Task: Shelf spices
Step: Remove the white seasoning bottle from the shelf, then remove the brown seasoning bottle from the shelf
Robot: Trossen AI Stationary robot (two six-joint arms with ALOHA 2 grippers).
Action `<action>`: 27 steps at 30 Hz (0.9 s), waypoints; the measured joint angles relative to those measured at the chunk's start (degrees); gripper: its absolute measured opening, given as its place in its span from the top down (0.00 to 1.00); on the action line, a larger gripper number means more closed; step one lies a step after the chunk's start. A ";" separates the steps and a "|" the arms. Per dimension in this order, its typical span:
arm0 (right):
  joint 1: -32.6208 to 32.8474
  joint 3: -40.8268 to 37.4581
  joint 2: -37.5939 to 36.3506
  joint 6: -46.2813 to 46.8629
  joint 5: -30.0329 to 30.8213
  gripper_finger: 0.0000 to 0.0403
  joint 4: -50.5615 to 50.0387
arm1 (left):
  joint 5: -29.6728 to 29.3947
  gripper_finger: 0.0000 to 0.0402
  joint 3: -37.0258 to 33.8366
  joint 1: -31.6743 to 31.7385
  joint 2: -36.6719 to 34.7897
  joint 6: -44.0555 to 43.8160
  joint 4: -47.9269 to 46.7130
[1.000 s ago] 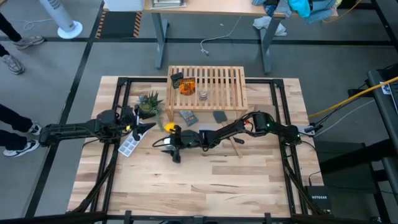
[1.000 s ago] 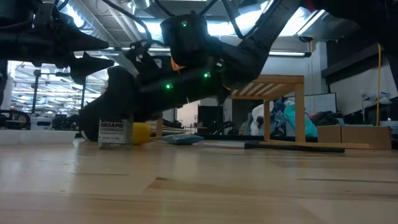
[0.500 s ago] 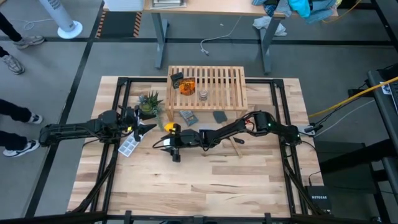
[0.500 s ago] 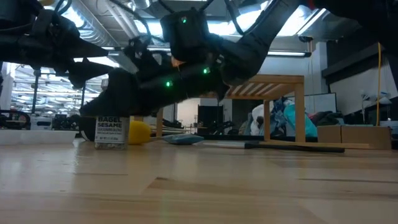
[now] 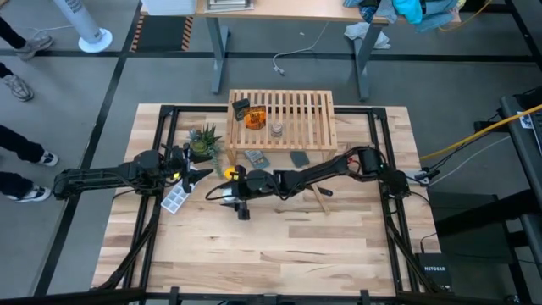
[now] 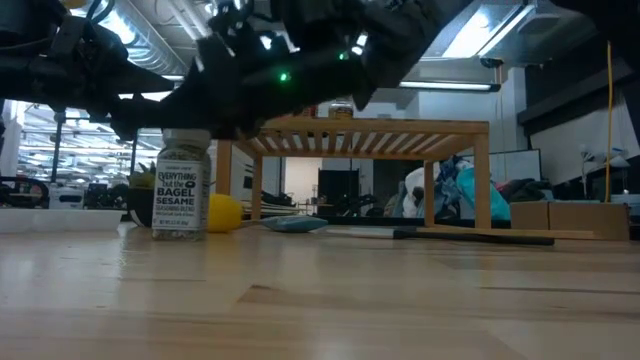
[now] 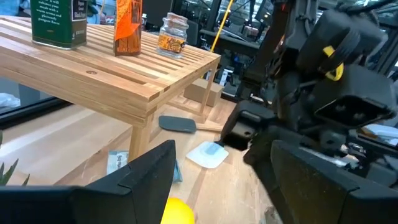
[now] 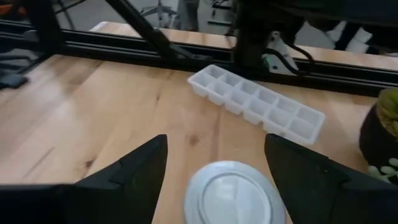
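A clear jar (image 6: 181,185) with a white cap and a label reading "Everything but the Bagel Sesame" stands upright on the tabletop, in front of the shelf. The shelf (image 5: 298,120), a light wooden rack with a top of many parallel slats on short legs, stands at the far side of the tabletop. On its left part stand a small dark square container (image 5: 241,108), an orange one (image 5: 255,119) and a tiny clear glass jar with brownish contents (image 5: 276,128), all upright and close together.
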 joint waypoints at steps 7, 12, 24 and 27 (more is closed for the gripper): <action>0.01 -0.01 -7.09 -6.32 -2.38 0.32 -9.91 | 0.02 0.36 0.00 0.00 0.00 -0.22 -0.04; 0.00 0.00 -13.72 -10.38 0.81 0.32 -22.38 | 0.00 0.36 0.00 0.01 0.00 -0.24 -0.07; -1.77 -0.02 -28.99 -10.25 8.38 0.32 -45.00 | 0.02 0.36 -0.02 -0.03 0.00 -1.09 -0.43; -2.82 -0.04 -31.80 -10.32 13.14 0.32 -48.46 | 0.02 0.36 -0.01 -0.03 -0.01 -1.01 -0.52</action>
